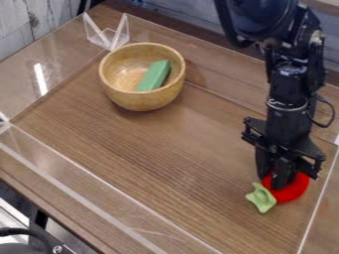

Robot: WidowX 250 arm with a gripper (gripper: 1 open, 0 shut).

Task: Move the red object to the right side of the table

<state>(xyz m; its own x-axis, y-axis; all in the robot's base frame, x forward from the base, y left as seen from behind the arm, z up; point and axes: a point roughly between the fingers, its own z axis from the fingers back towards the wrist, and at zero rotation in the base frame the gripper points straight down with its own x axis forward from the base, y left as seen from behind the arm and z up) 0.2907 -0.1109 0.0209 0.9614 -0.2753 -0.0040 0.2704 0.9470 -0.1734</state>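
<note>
Red object [288, 190] is seen low on the worktop [159, 149], near its right edge. Pincer [281, 182] is clamped on it from above. Judged light, rigid, slippery; rounded body is best gripped, not the leaf.

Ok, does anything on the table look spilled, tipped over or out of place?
Nothing stands out. The wooden bowl sits upright with the green block inside it, and the gripper is down on the red toy fruit near the table's right edge.
</note>
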